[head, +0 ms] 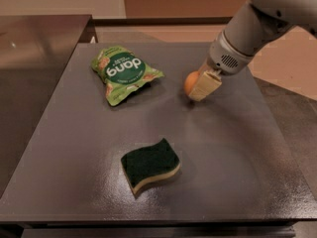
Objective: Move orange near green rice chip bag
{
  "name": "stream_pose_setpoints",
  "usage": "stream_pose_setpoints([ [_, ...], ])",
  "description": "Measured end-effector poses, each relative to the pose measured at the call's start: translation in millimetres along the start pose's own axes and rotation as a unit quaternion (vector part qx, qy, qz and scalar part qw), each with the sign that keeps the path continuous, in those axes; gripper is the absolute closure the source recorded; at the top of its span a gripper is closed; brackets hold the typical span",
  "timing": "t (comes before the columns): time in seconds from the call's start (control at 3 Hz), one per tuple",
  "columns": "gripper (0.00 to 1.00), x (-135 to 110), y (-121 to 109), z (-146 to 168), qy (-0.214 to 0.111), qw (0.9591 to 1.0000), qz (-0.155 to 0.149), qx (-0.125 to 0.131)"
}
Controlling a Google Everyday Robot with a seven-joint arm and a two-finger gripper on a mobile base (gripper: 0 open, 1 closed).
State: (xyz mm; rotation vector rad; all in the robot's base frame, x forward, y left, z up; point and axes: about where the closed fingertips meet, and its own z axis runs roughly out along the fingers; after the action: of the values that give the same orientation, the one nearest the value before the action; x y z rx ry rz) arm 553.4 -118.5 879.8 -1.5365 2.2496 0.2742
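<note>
Camera view: the orange (191,83) is round with no long axis, and its dimple is hidden. It sits between the jaws, which are closed narrowly on it over the surface, right of its middle. One cream finger (205,86) covers the orange's right side. The bag (125,73) lies flat to the left of the jaws, lettering upside down.

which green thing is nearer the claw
The green rice chip bag, left of the claw at the orange; the dark sponge lies farther off, near the front.
</note>
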Motion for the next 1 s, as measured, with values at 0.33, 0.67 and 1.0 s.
stream_pose_setpoints([
  [0.33, 1.00, -22.1, -5.5, 12.3, -0.005, 1.0000, -0.005, -0.004],
  [0.67, 1.00, -43.3, -10.2, 22.8, -0.007, 0.9999, -0.014, -0.007],
  [1.0, 0.83, -57.5, -16.1, 33.1, -0.003, 0.9998, -0.017, -0.007],
])
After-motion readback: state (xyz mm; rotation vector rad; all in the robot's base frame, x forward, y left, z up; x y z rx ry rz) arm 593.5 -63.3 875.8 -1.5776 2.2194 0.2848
